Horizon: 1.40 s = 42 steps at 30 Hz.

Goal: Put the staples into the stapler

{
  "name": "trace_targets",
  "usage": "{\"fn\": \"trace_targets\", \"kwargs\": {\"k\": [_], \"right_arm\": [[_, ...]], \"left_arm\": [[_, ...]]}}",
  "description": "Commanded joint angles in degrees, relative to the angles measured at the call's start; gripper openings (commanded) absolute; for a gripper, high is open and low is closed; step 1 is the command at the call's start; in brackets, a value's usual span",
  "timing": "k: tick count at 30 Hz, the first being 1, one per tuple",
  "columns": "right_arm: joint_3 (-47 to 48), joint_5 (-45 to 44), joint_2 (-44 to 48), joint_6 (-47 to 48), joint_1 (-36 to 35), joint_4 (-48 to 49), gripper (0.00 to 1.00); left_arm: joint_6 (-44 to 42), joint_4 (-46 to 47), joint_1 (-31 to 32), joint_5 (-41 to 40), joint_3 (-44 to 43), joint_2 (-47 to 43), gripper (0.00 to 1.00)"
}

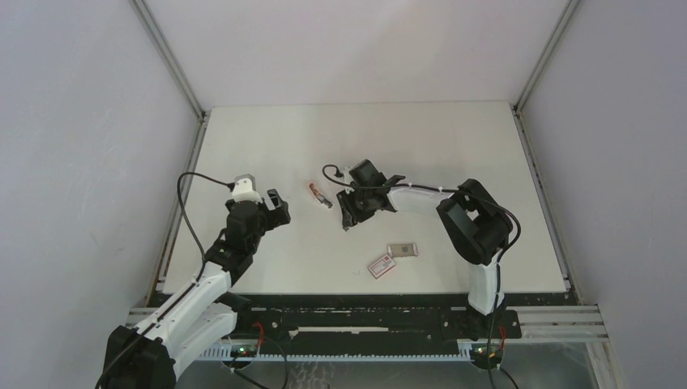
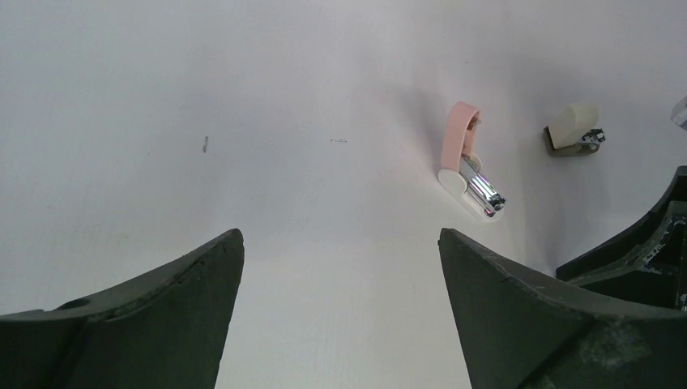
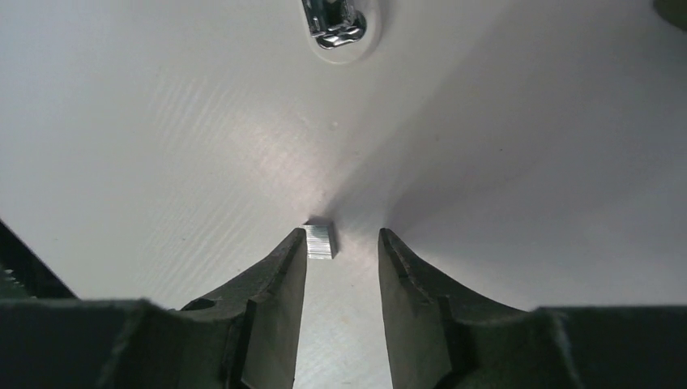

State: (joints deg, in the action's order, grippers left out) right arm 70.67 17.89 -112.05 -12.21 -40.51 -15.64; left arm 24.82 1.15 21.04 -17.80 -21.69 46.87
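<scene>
Right hand [image 3: 340, 237]: jaws narrowly apart, clamped on nothing. The staples [image 3: 321, 241], a short silvery block, sit at the tip of the view-left finger and touch it; a gap shows to the other finger. Cannot tell whether the block rests on the bench [image 3: 162, 121] or hangs just off it. Straight ahead of this hand, at the top edge of its wrist view, is the near end of the stapler [image 3: 336, 24]: a silver channel in a white base, end-on to the hand, so its long axis runs roughly along the line of reach. From above, the stapler lies between the two hands, to the right hand's left and slightly farther up the bench, axis diagonal. The right hand looks a little nearer. Left hand [image 2: 340, 316]: jaws wide apart, empty, above bare bench, with the stapler ahead and to its right and the pink lid apparently swung back off the base. Tray [image 1: 403, 250] and box [image 1: 381, 265] lie nearer the bases, beside the right arm, apart from the stapler. Judgement: the coming move turns on gripping the block squarely and carrying it forward in line with that channel.
</scene>
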Motion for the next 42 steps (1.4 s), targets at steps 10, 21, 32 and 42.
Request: {"fn": "trace_targets", "kwargs": {"k": [10, 21, 32, 42], "right_arm": [[0.2, -10.5, 5.8, 4.2, -3.6, -3.6, 0.47], [3.8, -12.9, 2.7, 5.6, -6.6, -5.6, 0.45], [6.4, -14.1, 0.3, 6.2, -8.2, -6.6, 0.41], [8.7, -16.1, -1.8, 6.9, -9.3, -8.3, 0.34]], "left_arm": [[-0.5, 1.7, 0.1, -0.7, -0.5, -0.8, 0.94], [-0.6, 1.6, 0.0, -0.7, -0.5, -0.4, 0.94], [-0.5, 1.7, 0.0, -0.7, -0.6, -0.3, 0.94], [-0.5, 1.7, 0.1, -0.7, -0.6, -0.2, 0.94]]}}
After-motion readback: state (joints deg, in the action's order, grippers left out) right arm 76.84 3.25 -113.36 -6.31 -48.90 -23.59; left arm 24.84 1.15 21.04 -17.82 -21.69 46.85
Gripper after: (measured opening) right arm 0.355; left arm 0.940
